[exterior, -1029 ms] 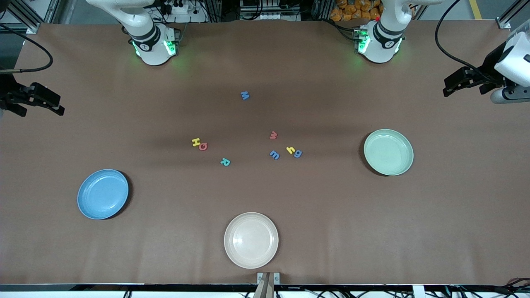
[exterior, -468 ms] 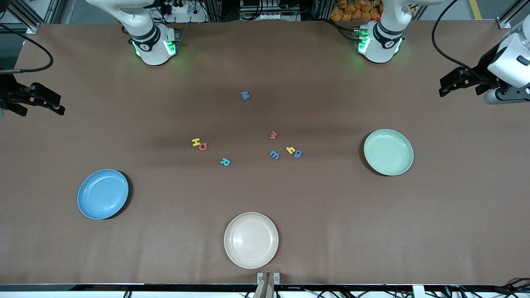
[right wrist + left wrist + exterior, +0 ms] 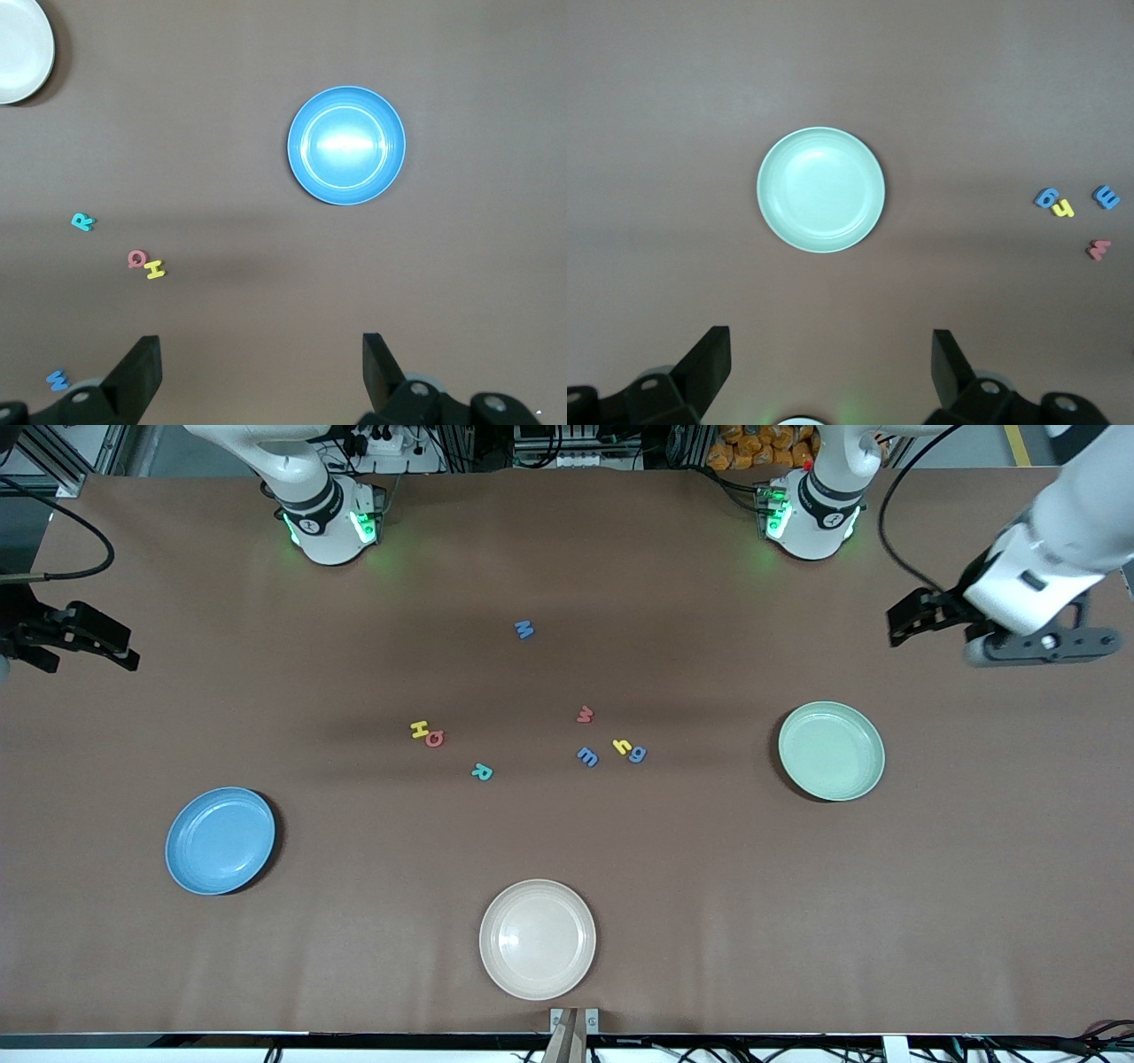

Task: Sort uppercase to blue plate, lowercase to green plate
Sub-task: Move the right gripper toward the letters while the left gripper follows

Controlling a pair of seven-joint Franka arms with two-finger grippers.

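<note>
While the clock face is read on the front view with twelve toward the robots' bases, the left gripper [image 3: 897, 631] is seen in the air at one o'clock from the green plate [image 3: 831, 750], its fingers spread wide and nothing held. The right gripper [image 3: 128, 657] is held over the edge of the table [image 3: 709, 868] at eleven o'clock from the blue plate [image 3: 220, 840], likewise wide and empty.

All eight letters are found on the table between these two plates. The yellow H [image 3: 419, 729] and red Q [image 3: 434, 738] are touching; the teal R [image 3: 481, 772] is placed at four o'clock from them, and the blue M [image 3: 524, 630] lies apart at one o'clock. The yellow h [image 3: 622, 746] and blue g [image 3: 637, 754] are touching, at nine o'clock from the green plate. The blue m [image 3: 587, 756] is near the yellow h at nine o'clock, with the red w [image 3: 585, 714] at twelve o'clock from it. A cream plate [image 3: 537, 939] is set at six o'clock from the letters.
</note>
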